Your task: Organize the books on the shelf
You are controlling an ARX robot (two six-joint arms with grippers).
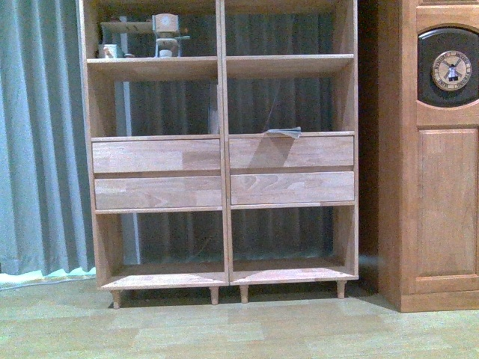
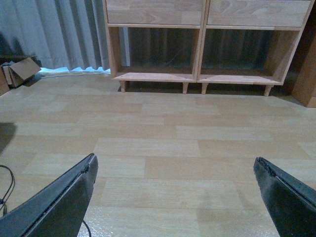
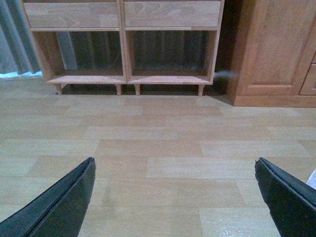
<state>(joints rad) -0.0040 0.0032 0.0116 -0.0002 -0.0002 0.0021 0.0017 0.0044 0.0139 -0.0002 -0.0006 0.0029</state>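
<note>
Both grippers are spread wide and grasp nothing. The left gripper (image 2: 174, 160) and the right gripper (image 3: 174, 160) each show two dark fingers far apart with only bare floor (image 3: 163, 148) between them. Both hang low and well back from the shelf (image 1: 157, 69). That reads as a resting or approach pose, probably kept clear so the body camera sees the whole bookcase before a reach is chosen; neither arm appears in the front view. The one clear task item is a thin book (image 1: 283, 132) lying flat in the right middle compartment, on the board above the upper right drawer (image 1: 292, 152). It sits at the front edge of that board, and its near margin seems to poke slightly past the edge. Lying flat and so far forward, it looks dropped rather than shelved, so the likely job is to stand it upright further in. It appears grey-teal, very slim and a little skewed to the edge; its cover is too small to read. A pale strip (image 1: 213, 108) stands against the central divider in the left middle compartment and may be a second book leaning there for support, though I cannot tell. Small wooden ornaments (image 1: 168, 34) fill the top left compartment, while the bottom compartments show nothing inside. A redder cabinet (image 1: 441, 217) stands just beside the shelf's right edge.
</note>
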